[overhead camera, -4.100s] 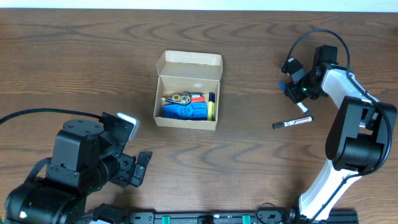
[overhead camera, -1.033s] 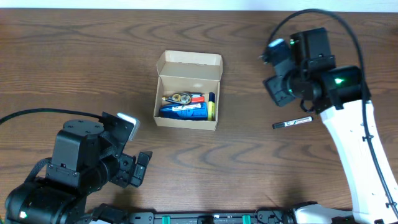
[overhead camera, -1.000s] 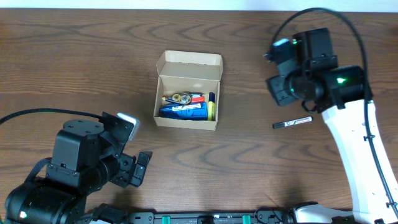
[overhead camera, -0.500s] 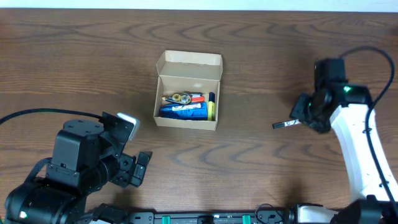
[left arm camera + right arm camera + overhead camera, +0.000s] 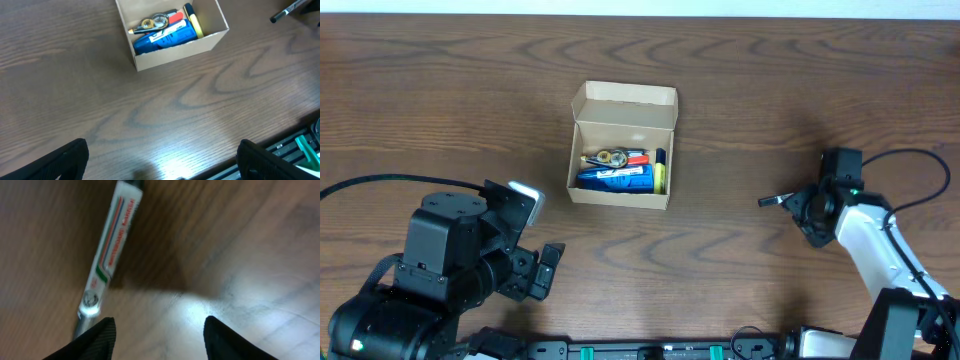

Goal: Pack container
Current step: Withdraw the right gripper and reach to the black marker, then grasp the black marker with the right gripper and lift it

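Observation:
The container (image 5: 622, 146), a tan cardboard box with its flap lid standing open, sits left of the table's middle and holds a blue item, a red pen and a yellow marker; it also shows in the left wrist view, container (image 5: 171, 30). A white marker with a black cap (image 5: 111, 245) lies on the wood; overhead, only the marker's black end (image 5: 772, 200) shows. My right gripper (image 5: 159, 341) hangs open low over the table, its left finger over the marker's near end. My left gripper (image 5: 165, 167) is wide open at the front left, far from the box.
The table's front edge and a rail with green parts (image 5: 305, 147) lie just below the left gripper. The left arm's bulky base (image 5: 440, 270) fills the front left corner. The right arm's white link (image 5: 875, 250) stretches to the front right.
The right arm has swung from the back right forward to the marker on the table. The box and the left arm have not moved.

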Controlling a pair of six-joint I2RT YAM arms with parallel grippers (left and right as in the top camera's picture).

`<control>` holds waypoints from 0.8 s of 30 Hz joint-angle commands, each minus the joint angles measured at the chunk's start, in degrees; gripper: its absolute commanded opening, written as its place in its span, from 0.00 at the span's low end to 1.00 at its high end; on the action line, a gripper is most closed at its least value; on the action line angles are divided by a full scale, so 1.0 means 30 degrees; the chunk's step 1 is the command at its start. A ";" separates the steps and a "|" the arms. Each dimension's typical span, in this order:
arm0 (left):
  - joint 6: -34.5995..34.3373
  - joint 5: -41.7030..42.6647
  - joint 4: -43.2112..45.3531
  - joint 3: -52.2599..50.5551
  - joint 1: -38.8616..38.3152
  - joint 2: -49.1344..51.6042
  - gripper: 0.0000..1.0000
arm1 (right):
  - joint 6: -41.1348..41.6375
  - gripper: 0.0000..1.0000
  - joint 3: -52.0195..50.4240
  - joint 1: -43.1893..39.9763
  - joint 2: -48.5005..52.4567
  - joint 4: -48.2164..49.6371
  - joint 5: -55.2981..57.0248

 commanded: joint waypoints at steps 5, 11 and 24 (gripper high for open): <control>0.0124 0.0211 -0.0058 0.0270 0.0066 0.0015 0.95 | 0.1610 0.64 -0.1246 -0.0117 -0.0109 0.3133 0.0124; 0.0124 0.0211 -0.0058 0.0270 0.0066 0.0015 0.95 | 0.1617 0.68 -0.1246 -0.0117 0.0539 0.4983 -0.0189; 0.0124 0.0211 -0.0058 0.0270 0.0066 0.0015 0.95 | 0.3053 0.73 -0.1202 -0.0124 0.1887 0.5661 -0.0962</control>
